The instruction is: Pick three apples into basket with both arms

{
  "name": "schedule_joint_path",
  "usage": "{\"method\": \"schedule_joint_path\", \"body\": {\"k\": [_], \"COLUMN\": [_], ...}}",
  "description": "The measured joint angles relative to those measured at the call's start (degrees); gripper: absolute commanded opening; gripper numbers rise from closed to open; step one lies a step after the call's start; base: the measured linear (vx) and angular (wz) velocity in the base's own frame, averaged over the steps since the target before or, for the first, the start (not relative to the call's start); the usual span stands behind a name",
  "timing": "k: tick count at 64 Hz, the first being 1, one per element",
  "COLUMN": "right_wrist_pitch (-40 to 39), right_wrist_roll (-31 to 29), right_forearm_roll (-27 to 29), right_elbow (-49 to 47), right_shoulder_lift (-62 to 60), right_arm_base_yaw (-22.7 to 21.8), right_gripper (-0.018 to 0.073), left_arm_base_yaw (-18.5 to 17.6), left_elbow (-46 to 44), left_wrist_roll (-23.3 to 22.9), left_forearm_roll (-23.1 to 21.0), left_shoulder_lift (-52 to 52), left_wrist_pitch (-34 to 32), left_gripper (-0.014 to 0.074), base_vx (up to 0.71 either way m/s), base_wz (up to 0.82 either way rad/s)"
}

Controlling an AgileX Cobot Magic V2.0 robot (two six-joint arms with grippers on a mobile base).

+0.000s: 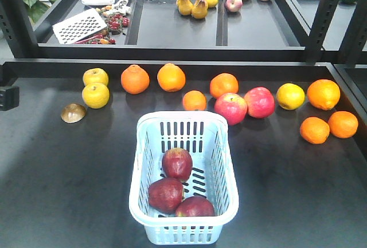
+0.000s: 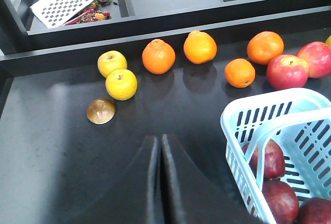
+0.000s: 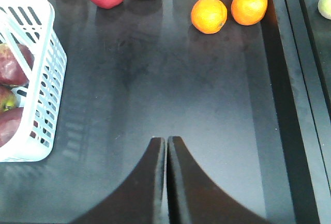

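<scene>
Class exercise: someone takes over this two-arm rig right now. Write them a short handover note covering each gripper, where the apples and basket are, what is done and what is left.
Left gripper: fingers shut, holding nothing, over bare table left of the basket.
Right gripper: fingers shut, holding nothing, over bare table right of the basket.
Apples: all three dark red apples lie inside the basket, one toward the back, two at the near end.
Basket: near the front middle of the table.
Done: three apples are in the basket.
Left: nothing more to pick, as far as the views show. The pink-red apples and oranges behind the basket are not part of the job.
</scene>
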Motion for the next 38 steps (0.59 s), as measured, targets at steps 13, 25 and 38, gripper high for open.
{"method": "schedule_joint_path", "body": {"k": [13, 25, 38], "right_wrist_pitch": [0.1, 0.2, 0.2], "right_wrist_roll": [0.0, 0.0, 0.0], "right_forearm_roll": [0.0, 0.0, 0.0], "right_elbow": [0.0, 0.0, 0.0], "right_shoulder_lift": [0.0, 0.0, 0.0], "right_arm_base_yaw": [0.0, 0.0, 0.0], "right_gripper": [-0.0009, -0.0009, -0.0009], "left_arm_base_yaw": [0.0, 0.0, 0.1], "left_elbow": [0.0, 2.1, 13.4], "left_wrist_roll": [0.0, 0.0, 0.0], "left_forearm_roll": [0.0, 0.2, 0.3], "left_shoulder_lift": [0.0, -0.4, -4.4], "left_wrist_pitch": [0.0, -2.4, -16.7], "left_gripper": [-0.0006, -0.0006, -0.0006], "base_vx": [0.0, 0.0, 0.0], "base_wz": [0.0, 0.0, 0.0]}}
